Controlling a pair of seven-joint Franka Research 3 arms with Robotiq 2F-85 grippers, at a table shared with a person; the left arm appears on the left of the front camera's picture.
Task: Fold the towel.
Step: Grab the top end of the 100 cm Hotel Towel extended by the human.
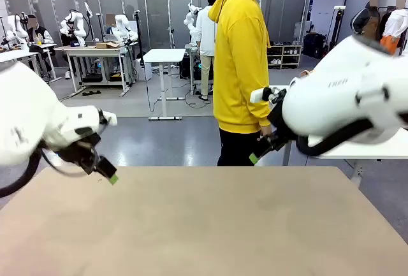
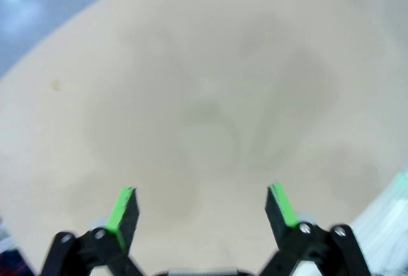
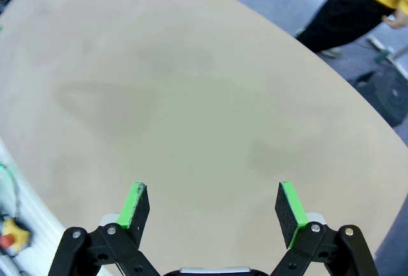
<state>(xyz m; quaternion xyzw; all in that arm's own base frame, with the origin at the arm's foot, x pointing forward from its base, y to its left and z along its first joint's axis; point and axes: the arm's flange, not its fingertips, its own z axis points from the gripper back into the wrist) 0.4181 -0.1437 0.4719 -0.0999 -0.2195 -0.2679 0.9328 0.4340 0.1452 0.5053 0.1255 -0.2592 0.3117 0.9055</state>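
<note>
Left gripper [image 2: 201, 194]: green pads apart, nothing between them, hanging over bare table [image 1: 204, 225]; in the front view it sits low over the far left corner, one green tip angled down toward the surface. Right gripper [image 3: 211, 188]: pads likewise spread wide and holding nothing, tabletop beneath; in the front view it is held higher, by the table's far right edge. Left arm [image 1: 32, 126]: white, entering from the left side. Right arm [image 1: 344, 94]: white, bulky and close to the camera on the right. Table: beige, matte, with faint darker patches in both wrist views and a small brownish speck [image 2: 56, 85] near the left gripper. Person [image 1: 241, 59]: standing just beyond the far edge, right of centre, in a yellow hoodie and black trousers, one hand [image 1: 264, 137] down beside the right gripper. Floor: grey. Farther off: white table [image 1: 164, 56], workbench [image 1: 99, 51] with a cardboard box, second person [image 1: 205, 27] in a white top with back turned, low shelf [image 1: 284, 56].
</note>
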